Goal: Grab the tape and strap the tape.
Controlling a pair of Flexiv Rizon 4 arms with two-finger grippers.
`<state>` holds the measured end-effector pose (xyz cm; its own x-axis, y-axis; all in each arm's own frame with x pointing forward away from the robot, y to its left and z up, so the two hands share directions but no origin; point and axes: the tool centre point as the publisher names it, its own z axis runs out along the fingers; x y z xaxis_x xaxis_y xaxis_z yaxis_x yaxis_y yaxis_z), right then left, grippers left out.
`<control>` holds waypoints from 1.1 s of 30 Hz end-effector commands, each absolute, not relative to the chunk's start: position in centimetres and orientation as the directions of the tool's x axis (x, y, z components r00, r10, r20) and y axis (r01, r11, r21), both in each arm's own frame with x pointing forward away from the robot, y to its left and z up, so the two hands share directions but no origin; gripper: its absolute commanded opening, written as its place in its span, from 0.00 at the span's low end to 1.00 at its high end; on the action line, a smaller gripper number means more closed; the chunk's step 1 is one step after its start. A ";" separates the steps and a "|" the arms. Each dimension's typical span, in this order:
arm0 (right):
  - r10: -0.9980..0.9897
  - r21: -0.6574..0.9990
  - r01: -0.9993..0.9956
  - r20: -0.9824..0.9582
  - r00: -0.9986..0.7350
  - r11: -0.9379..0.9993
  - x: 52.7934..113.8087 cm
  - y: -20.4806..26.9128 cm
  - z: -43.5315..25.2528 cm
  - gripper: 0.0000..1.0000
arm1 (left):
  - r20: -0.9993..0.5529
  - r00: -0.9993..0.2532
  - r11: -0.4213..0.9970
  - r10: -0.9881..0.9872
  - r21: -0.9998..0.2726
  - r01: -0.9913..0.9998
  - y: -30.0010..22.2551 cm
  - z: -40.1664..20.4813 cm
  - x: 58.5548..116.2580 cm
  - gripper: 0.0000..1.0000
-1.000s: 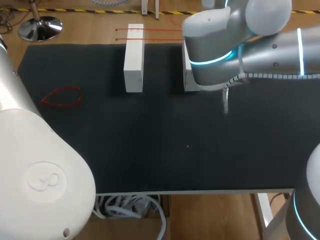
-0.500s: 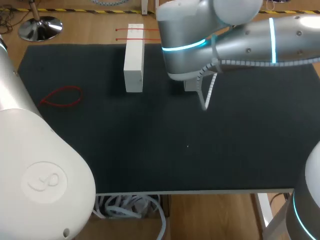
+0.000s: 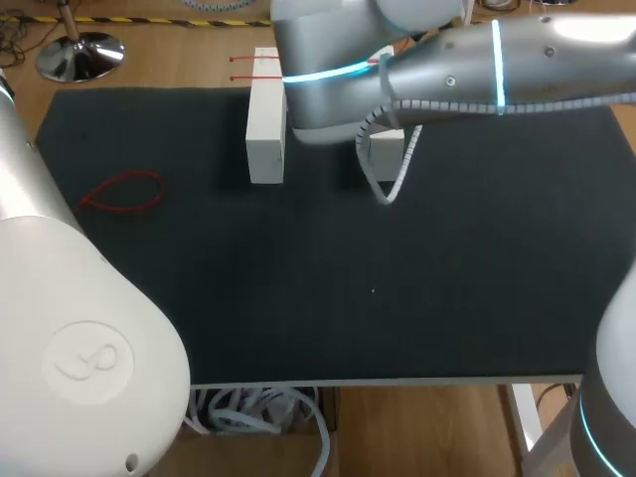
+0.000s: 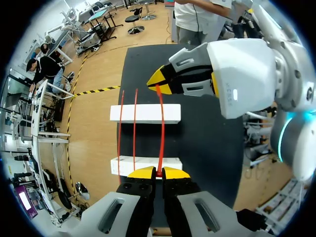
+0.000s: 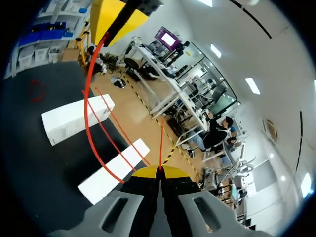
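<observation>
A thin red tape [image 4: 160, 129] arcs over two white blocks [image 4: 145, 113] [image 4: 143, 165]. My left gripper [image 4: 159, 171] is shut on one end of it, at the nearer block. The other end is pinched in my right gripper [image 4: 159, 84], beyond the farther block. In the right wrist view, the right gripper [image 5: 160, 170] is shut on the tape [image 5: 88, 118], which curves up to a left fingertip [image 5: 116, 15]. Two more red strands [image 3: 253, 68] lie across the left block [image 3: 265, 119] in the head view. My right arm hides both grippers there and part of the right block [image 3: 383, 149].
A loose red loop [image 3: 124, 191] lies on the black mat [image 3: 298, 288] at the left. My right arm [image 3: 467, 70] reaches across the far side of the table. My left arm's white housing [image 3: 70, 348] fills the near left corner.
My right arm has swung leftward along the table's far side. It now uncovers the near end of the right block and reaches the left one.
</observation>
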<state>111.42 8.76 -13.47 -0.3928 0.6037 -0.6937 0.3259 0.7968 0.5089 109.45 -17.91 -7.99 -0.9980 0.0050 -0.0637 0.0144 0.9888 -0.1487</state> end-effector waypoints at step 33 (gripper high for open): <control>0.431 0.279 0.369 -0.789 -0.437 0.886 110.9 12.8 -12.9 0.00 | -0.063 -0.998 0.989 0.004 -0.146 0.013 -17.9 -7.9 109.4 0.00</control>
<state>110.84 12.55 -13.27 -0.4271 0.4338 -0.7933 0.3526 0.8879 0.2956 109.45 -17.92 -7.98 -0.9980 0.0050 -0.0638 0.0145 0.9888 -0.1488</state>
